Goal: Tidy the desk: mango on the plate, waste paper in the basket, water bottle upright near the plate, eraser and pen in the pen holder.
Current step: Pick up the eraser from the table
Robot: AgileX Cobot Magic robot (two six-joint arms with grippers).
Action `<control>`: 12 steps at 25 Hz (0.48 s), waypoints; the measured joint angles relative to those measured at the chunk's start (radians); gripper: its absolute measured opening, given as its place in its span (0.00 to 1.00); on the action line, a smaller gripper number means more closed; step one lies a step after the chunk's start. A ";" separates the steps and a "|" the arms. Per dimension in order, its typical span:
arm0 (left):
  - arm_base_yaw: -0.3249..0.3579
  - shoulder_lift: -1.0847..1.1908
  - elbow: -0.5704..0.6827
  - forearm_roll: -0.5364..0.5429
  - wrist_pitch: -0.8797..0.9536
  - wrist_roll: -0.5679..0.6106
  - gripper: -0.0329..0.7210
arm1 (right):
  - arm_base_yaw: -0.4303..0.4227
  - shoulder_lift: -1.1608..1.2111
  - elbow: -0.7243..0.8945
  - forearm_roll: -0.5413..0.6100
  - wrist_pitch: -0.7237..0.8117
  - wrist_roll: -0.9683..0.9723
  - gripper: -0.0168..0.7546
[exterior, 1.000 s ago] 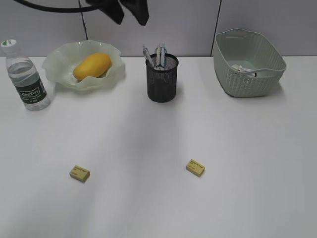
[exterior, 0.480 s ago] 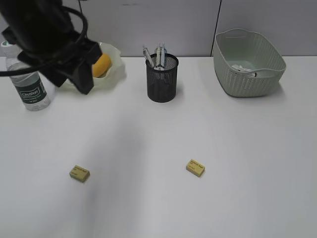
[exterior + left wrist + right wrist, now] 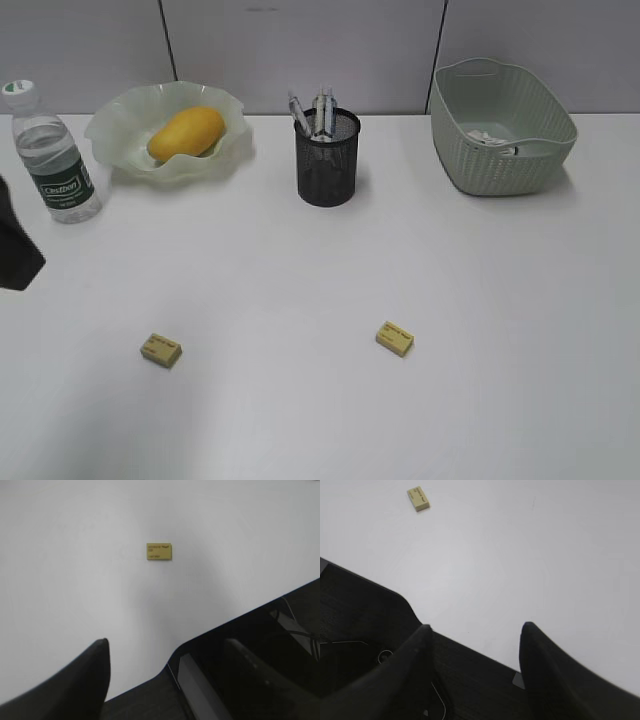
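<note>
The yellow-orange mango (image 3: 185, 132) lies in the wavy green plate (image 3: 115, 128). The water bottle (image 3: 55, 155) stands upright left of the plate. The black mesh pen holder (image 3: 327, 165) holds several pens (image 3: 320, 108). The crumpled waste paper (image 3: 487, 138) lies inside the sage-green basket (image 3: 500, 160). Two yellow erasers (image 3: 160, 349) (image 3: 395, 338) lie on the white desk (image 3: 300, 270). My left gripper (image 3: 167, 641) is open and empty over the desk's front edge, with an eraser (image 3: 159, 551) ahead of it. My right gripper (image 3: 476, 626) is open and empty, with an eraser (image 3: 419, 498) far ahead to its left.
A dark part of my left arm (image 3: 15, 250) shows at the left edge of the exterior view, below the bottle. Both wrist views show the desk's front edge with dark floor and cables beneath. A grey partition wall runs behind the desk.
My left arm has swept from the top of the view, past the plate and bottle, down to the left edge. Nothing on the desk has moved.
</note>
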 joint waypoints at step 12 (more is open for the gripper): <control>-0.001 -0.584 0.357 0.000 -0.134 0.001 0.75 | 0.000 0.000 0.000 0.000 0.000 0.000 0.59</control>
